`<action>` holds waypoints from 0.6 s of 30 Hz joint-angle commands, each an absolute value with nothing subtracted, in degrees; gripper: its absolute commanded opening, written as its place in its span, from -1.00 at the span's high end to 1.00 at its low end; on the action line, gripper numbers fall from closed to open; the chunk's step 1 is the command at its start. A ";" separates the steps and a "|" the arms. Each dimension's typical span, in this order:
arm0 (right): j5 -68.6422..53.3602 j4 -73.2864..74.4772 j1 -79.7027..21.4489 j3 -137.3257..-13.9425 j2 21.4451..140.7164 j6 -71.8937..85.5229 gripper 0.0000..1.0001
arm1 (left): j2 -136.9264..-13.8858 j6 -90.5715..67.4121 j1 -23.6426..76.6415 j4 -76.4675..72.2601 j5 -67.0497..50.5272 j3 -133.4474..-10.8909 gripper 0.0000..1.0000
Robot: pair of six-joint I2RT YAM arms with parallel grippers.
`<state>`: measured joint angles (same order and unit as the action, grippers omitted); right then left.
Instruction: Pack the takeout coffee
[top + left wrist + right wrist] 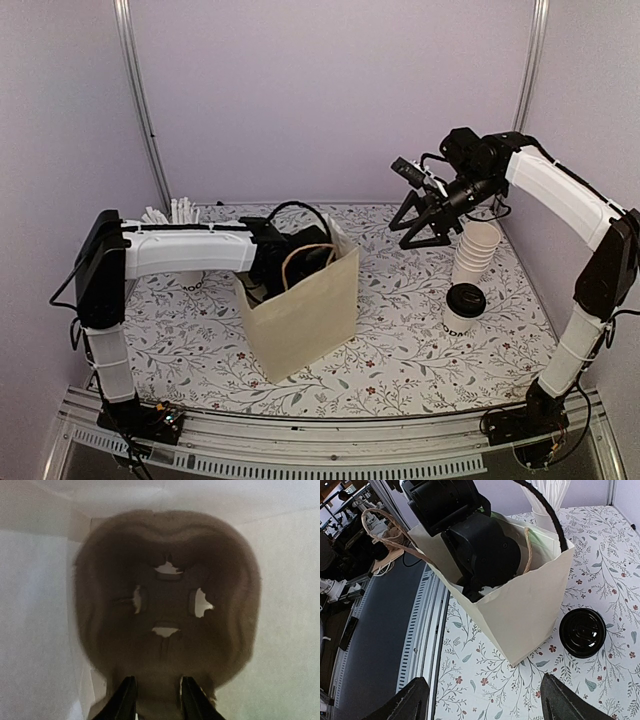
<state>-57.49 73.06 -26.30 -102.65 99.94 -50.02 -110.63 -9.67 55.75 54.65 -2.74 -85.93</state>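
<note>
The takeout coffee (465, 305), a white cup with a black lid (582, 632), stands on the table right of the cream paper bag (300, 305). My left gripper (157, 680) reaches down inside the bag, hidden from above. Its fingers straddle the near edge of a brown pulp cup carrier (167, 605) lying in the bag, and whether they still pinch it I cannot tell. My right gripper (422, 232) hangs open in the air behind the coffee, beside the cup stack. Nothing is between its fingers (482, 680).
A stack of plain white cups (477, 250) stands just behind the coffee. A cup of white stir sticks (180, 212) is at the back left. A lettered white cup (193, 283) is half hidden under my left arm. The bag's handles (380, 540) stick up.
</note>
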 commanded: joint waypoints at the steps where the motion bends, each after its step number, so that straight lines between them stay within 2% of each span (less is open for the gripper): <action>1: -57.83 73.39 -27.13 -102.48 101.07 -51.02 -0.60 | -109.42 -9.74 56.58 52.44 -1.58 -84.01 0.30; 11: -57.31 73.43 -27.94 -102.48 101.34 -50.72 -0.60 | -104.09 -10.71 55.57 37.71 -1.77 -73.99 0.29; 16: -56.96 73.39 -28.17 -102.35 101.16 -50.48 -0.60 | -103.89 -10.67 55.47 36.79 -2.02 -73.52 0.27; 18: -56.95 73.40 -28.21 -102.39 101.08 -50.47 -0.60 | -103.32 -10.82 55.47 37.63 -1.77 -74.07 0.20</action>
